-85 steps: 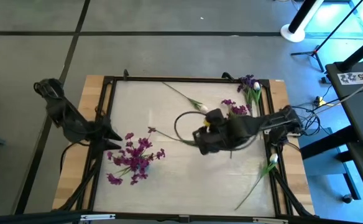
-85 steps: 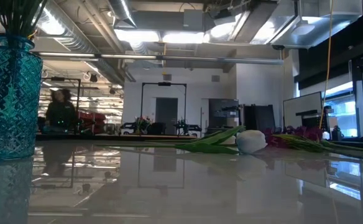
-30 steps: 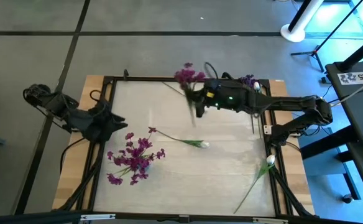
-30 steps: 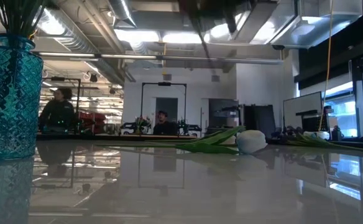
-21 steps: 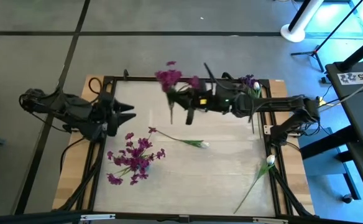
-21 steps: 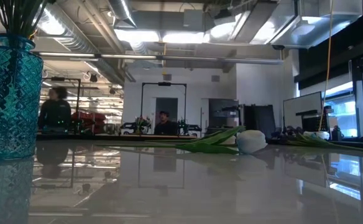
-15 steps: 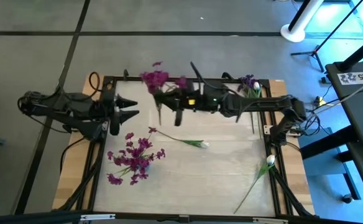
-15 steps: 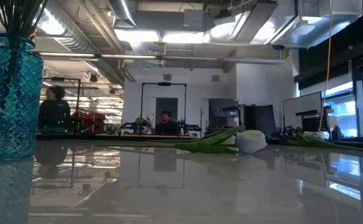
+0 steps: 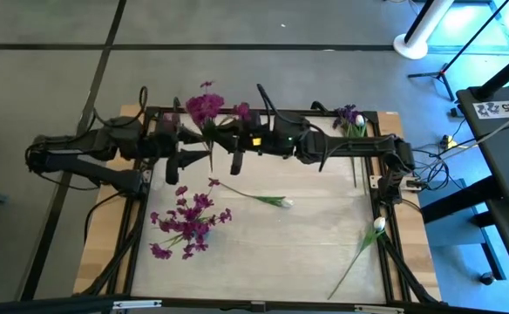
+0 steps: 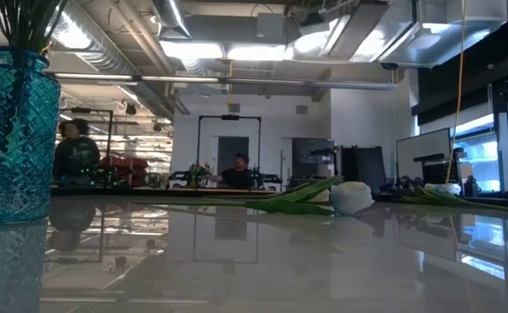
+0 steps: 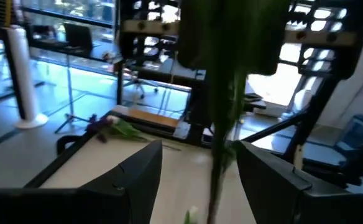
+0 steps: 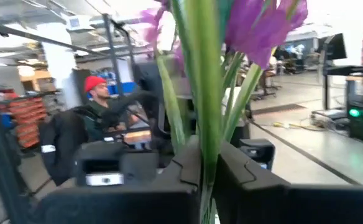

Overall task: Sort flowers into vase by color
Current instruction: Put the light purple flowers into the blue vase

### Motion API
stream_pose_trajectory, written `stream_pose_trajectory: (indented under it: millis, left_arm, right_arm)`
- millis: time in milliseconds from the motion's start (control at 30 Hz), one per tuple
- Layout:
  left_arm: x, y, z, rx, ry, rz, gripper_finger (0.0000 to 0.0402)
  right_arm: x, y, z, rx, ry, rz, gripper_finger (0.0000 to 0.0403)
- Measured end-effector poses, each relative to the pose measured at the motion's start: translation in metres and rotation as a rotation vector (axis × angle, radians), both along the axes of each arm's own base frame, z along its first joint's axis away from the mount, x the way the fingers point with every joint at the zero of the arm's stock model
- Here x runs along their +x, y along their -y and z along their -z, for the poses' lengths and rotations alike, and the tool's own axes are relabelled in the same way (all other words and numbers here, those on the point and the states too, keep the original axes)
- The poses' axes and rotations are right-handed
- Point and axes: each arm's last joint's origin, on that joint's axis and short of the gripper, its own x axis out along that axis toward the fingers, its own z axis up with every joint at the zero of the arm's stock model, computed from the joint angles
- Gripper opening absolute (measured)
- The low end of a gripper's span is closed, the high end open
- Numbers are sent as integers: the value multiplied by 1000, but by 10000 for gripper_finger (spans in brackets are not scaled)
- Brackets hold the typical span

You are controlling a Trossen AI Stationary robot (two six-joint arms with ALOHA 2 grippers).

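The right gripper (image 9: 213, 139) holds a purple stem (image 9: 204, 108) up over the counter's (image 9: 324, 235) far edge, fingers (image 12: 169, 180) pinched on its stalk. The left gripper (image 9: 193, 157) waits just beside it, fingers (image 11: 138, 174) wide around the hanging stalk. If the right lets go before the left has closed, I reckon the stem drops; a skewed grip could also bend the thin stalk.

The flower (image 9: 204, 108) in my right gripper (image 9: 222, 139) has magenta blooms and a green stem. My fingers (image 11: 141, 177) are black. The vase (image 10: 12, 130) is teal glass with a diamond pattern. The tulip bud (image 10: 351, 197) is white, its leaves green.
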Motion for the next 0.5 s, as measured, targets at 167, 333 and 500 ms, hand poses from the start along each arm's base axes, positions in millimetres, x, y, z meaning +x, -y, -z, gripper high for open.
stream_pose_trajectory:
  millis: [167, 333, 500]
  left_arm:
    - [12, -4, 1, -12, 16, 76, 204]
    - [15, -8, 0, -15, 28, 52, 204]
    - [15, -10, 0, -40, 32, 25, 187]
  right_arm:
    - [1, 0, 1, -14, -6, 10, 16]
    - [1, 0, 3, -16, -21, 10, 17]
    - [1, 0, 4, -39, -42, 14, 29]
